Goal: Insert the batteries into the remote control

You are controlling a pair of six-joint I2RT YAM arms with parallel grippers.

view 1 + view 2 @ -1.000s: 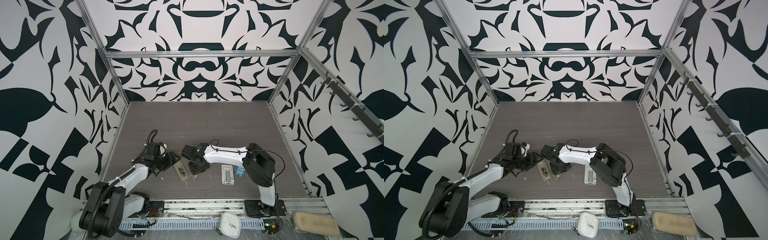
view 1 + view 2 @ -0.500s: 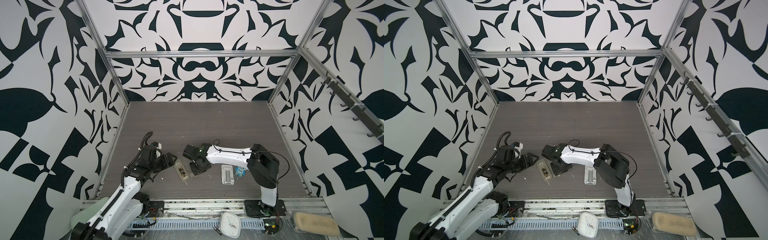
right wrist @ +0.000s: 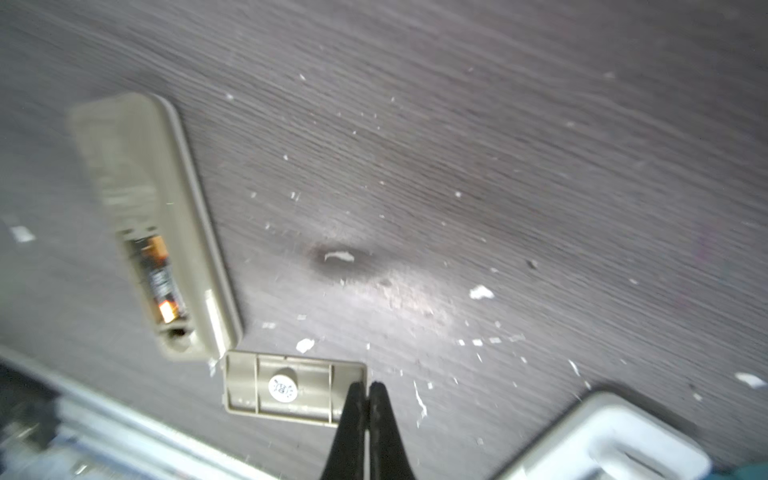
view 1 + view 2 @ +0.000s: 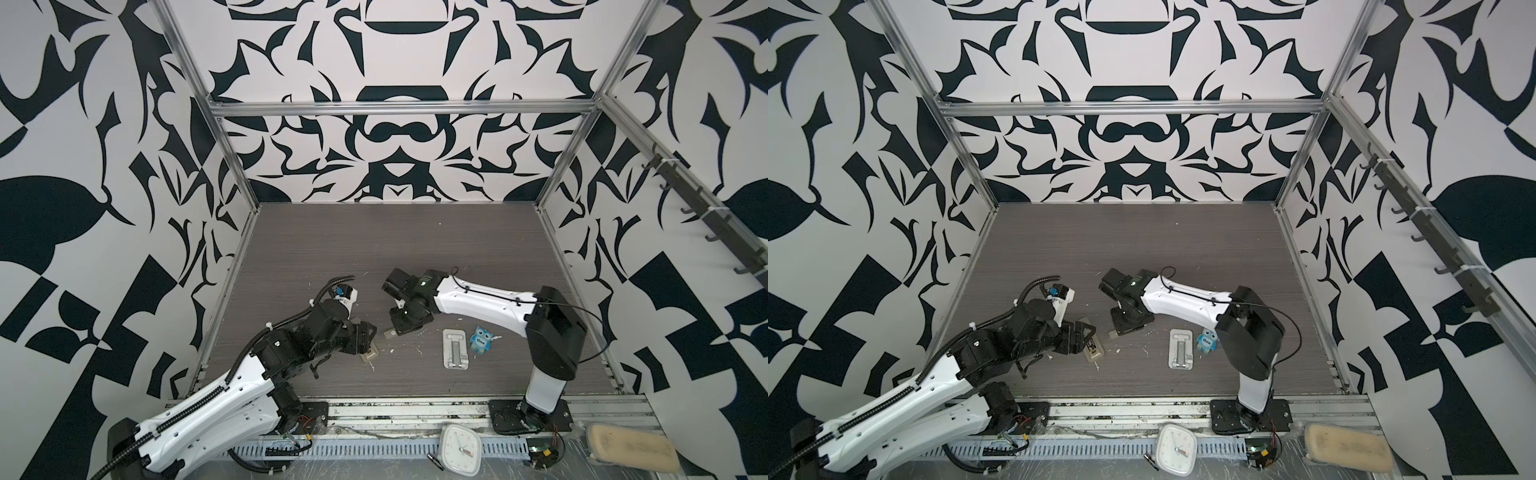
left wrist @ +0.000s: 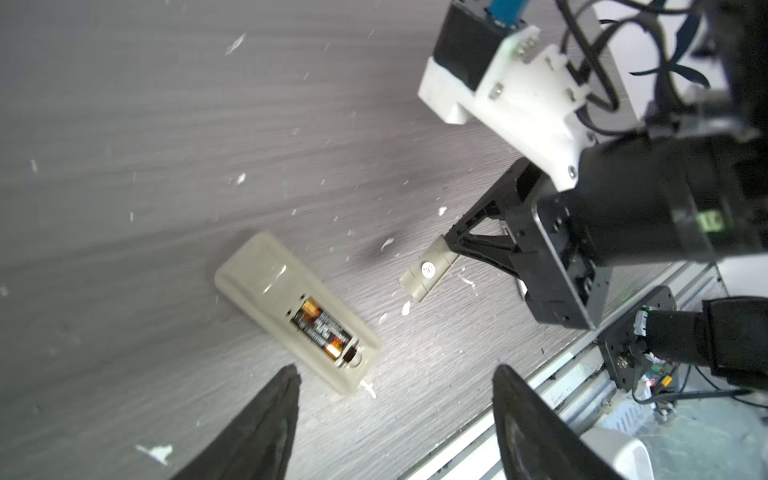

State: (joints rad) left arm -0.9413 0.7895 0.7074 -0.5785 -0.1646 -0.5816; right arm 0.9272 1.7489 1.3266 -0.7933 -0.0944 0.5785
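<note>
Near front rail (image 4: pixel 415 409), remote control (image 5: pixel 291 307) back-up, batteries (image 5: pixel 324 328) seated in bay; left gripper (image 5: pixel 397 372) beside it, fingers (image 5: pixel 266 415) apart, empty; right gripper (image 3: pixel 369 386) fingers (image 3: pixel 353 415) together at cover (image 3: pixel 291 388) edge, probably for refitting.

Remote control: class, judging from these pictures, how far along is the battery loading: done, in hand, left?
Done: the remote control lies back up with batteries in its open bay; whether both are in is unclear. In hand: the shut right gripper has its tips at the edge of the loose battery cover, which it holds off the table, inside up, beside the remote; the left gripper hangs open nearby. Left: probably refitting the cover.
</note>
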